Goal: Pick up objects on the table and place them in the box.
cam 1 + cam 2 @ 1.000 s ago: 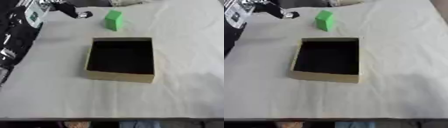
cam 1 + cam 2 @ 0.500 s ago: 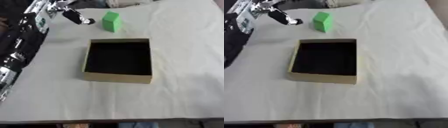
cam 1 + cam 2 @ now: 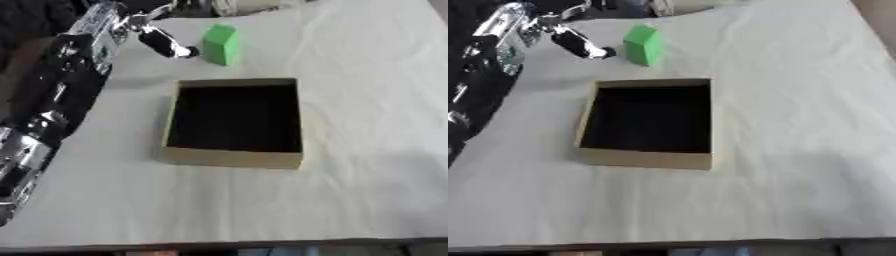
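**Left hand near the green block, box open at centre**

Left eye view: the left arm (image 3: 61,95) runs up the left edge, its lower part cut off. The left hand (image 3: 162,42) in the upper left extends a dark finger toward the green block (image 3: 220,44), just beside it; contact is hard to judge, and whether the fingers are straight or curled cannot be told. The open cardboard box (image 3: 234,159) sits mid-frame on the white desk (image 3: 367,100), its inside dark.

Right eye view: the same scene, with most of the arm cut off at the left. The right hand shows nowhere.
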Robot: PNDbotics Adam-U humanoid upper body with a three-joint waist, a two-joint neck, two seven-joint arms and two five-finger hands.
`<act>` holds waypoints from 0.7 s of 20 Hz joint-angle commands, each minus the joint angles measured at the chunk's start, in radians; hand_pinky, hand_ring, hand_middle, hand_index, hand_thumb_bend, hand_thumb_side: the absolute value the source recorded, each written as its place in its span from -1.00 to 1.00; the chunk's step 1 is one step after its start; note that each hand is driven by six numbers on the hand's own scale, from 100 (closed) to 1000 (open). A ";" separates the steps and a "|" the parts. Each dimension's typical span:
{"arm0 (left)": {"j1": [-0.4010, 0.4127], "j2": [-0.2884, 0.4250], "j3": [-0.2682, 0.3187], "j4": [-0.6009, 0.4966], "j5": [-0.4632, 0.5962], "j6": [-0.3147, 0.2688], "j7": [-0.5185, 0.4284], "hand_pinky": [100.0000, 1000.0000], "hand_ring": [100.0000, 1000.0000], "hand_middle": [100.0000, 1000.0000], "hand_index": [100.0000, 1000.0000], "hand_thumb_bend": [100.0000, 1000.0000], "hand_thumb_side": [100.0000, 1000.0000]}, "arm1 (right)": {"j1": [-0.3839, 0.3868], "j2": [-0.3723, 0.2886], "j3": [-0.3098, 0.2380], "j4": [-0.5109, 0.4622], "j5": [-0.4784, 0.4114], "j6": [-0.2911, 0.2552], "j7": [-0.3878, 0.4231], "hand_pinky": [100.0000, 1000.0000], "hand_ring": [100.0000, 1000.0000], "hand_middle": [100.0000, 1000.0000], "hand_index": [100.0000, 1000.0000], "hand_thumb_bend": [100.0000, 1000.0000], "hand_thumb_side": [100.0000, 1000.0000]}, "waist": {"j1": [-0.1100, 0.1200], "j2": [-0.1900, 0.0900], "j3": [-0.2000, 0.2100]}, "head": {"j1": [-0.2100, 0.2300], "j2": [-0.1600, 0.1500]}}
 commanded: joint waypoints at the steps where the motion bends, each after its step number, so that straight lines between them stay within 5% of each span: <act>1: -0.024 0.018 0.019 0.007 -0.021 0.000 0.008 0.52 0.48 0.46 0.75 -0.12 -0.16 | -0.010 -0.026 0.004 -0.021 -0.007 -0.002 0.007 0.58 0.61 0.54 0.82 -1.00 0.10 | -0.003 -0.011 -0.004 | 0.009 -0.011; 14: -0.029 0.025 0.037 0.024 -0.015 -0.002 0.025 0.56 0.50 0.48 0.76 -0.18 -0.15 | -0.030 -0.026 0.012 -0.021 -0.007 -0.003 0.023 0.58 0.61 0.54 0.82 -1.00 0.11 | 0.024 0.015 -0.038 | 0.024 -0.016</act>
